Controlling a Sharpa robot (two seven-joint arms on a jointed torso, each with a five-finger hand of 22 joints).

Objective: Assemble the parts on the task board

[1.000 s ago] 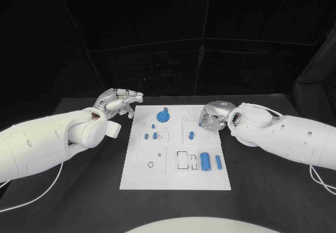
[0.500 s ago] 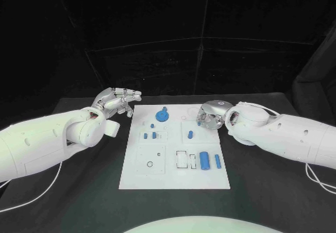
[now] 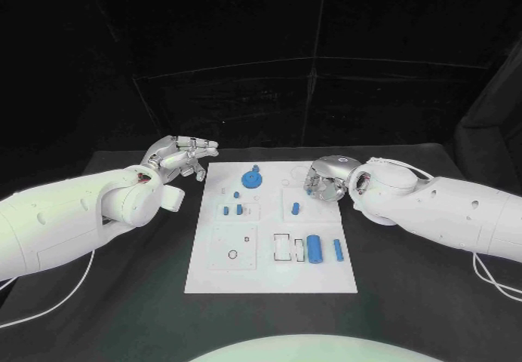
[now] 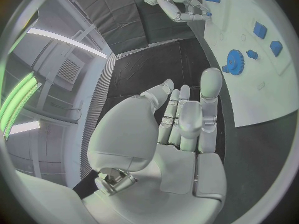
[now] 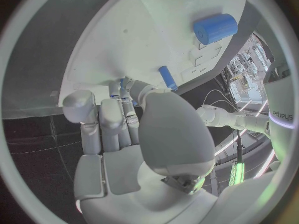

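Observation:
The white task board [image 3: 272, 275] lies in the middle of the table. On it are a blue gear [image 3: 253, 179], a blue cylinder [image 3: 315, 249] with a thin peg [image 3: 339, 250] beside it, and small pegs [image 3: 228, 210] standing mid-board. My right hand [image 3: 324, 179] hovers over the board's far right edge, fingers curled down and pinching a small blue peg [image 5: 121, 80] at their tips. My left hand [image 3: 179, 158] is off the board's far left corner, fingers apart and holding nothing. The left wrist view shows the gear [image 4: 234, 61] and my right hand [image 4: 177, 5].
Black table [image 3: 413, 302] surrounds the board on all sides. Empty cut-out slots [image 3: 283, 247] lie beside the cylinder, and a ring-shaped recess [image 3: 233, 254] is on the near left of the board. The right wrist view shows the cylinder [image 5: 215, 28] and a peg [image 5: 167, 77].
My right hand has edged slightly inward over the board's far right part. The left hand has shifted a little outward. The blue cylinder on the board has moved slightly to the left.

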